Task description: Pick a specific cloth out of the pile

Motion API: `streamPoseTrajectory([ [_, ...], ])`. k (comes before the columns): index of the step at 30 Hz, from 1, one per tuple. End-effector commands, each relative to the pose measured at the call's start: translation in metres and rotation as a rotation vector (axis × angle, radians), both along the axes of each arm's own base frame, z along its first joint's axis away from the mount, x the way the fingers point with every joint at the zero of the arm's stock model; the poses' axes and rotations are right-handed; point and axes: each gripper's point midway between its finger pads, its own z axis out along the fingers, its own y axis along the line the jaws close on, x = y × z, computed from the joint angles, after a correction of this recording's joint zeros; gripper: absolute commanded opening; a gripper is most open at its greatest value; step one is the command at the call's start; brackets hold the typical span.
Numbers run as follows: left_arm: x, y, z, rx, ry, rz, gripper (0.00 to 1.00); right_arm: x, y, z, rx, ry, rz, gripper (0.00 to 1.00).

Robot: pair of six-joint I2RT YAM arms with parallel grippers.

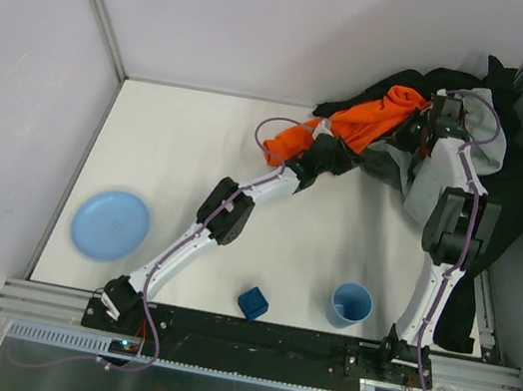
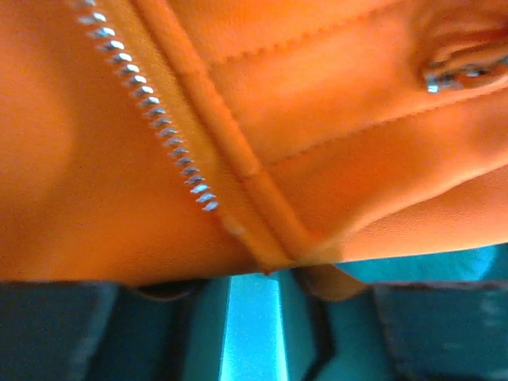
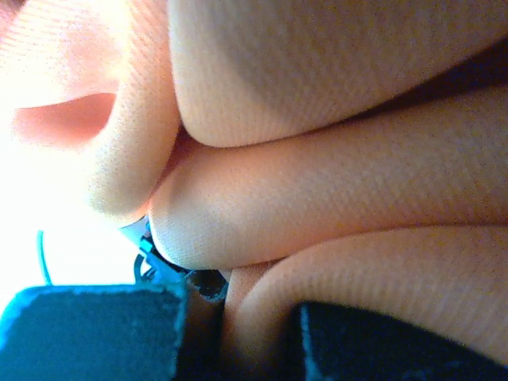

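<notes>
The pile (image 1: 518, 190) lies in the back right corner, mostly black garments. The grey cloth (image 1: 428, 189) shows in part under my right arm, below the orange garment (image 1: 376, 120). My right gripper (image 1: 436, 113) is over the pile at the orange garment's upper end. In the right wrist view the gripper (image 3: 246, 325) is shut on a fold of the orange fabric (image 3: 333, 182). My left gripper (image 1: 342, 151) is at the garment's lower left part. In the left wrist view the gripper (image 2: 250, 317) is closing, with the orange fabric and its zipper (image 2: 151, 103) lying against the fingertips.
A light blue plate (image 1: 111, 224) lies at the left. A blue cup (image 1: 352, 305) and a small blue cube (image 1: 253, 302) stand near the front edge. White walls enclose the table on the left, back and right.
</notes>
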Motion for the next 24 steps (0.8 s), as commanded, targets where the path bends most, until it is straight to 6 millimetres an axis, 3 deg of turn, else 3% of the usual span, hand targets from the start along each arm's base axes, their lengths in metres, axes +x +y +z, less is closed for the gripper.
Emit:
streamPoseTrajectory([
  [1, 0.021, 0.009, 0.018, -0.062, -0.039, 0.082, 0.23, 0.009, 0.014, 0.105, -0.016, -0.293, 0.087, 0.00],
  [4, 0.023, 0.014, 0.016, -0.048, -0.044, 0.068, 0.05, 0.007, 0.012, 0.101, -0.023, -0.285, 0.085, 0.00],
  [6, 0.022, 0.016, 0.018, -0.030, -0.053, 0.052, 0.02, 0.006, 0.010, 0.096, -0.022, -0.275, 0.081, 0.00],
  [14, -0.006, 0.025, 0.026, 0.117, -0.098, -0.051, 0.01, 0.000, 0.005, 0.084, -0.023, -0.249, 0.071, 0.00],
  [24, -0.074, 0.077, 0.023, 0.228, -0.031, -0.052, 0.01, -0.020, -0.004, 0.067, -0.013, -0.204, 0.052, 0.01],
])
